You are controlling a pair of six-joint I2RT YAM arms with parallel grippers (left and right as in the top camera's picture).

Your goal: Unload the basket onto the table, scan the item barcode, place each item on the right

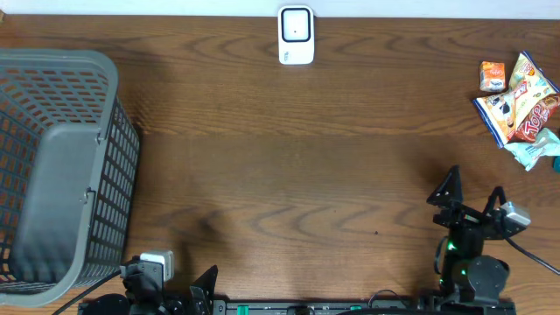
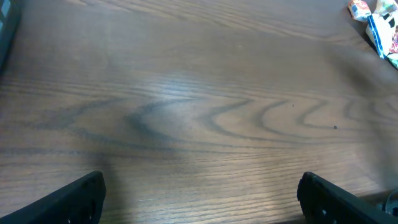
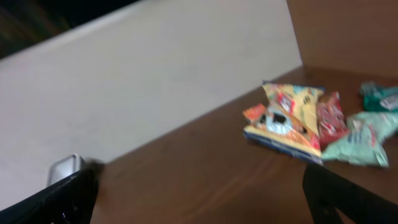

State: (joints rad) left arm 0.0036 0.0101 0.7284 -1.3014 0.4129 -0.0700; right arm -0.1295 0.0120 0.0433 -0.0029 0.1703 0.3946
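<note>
On the desk's (image 1: 289, 175) far right the snack packets (image 1: 523, 109) sit piled, handy for the right gripper (image 1: 472, 191), which like the left gripper (image 2: 199, 199) is spread wide and empty; scanner's (image 1: 296, 35) at the back.

l tool (image 2: 200, 198), r tool (image 3: 200, 196) spread wide

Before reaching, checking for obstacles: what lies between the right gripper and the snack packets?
Overhead shows only bare table between the right gripper and the snack packets.
</note>
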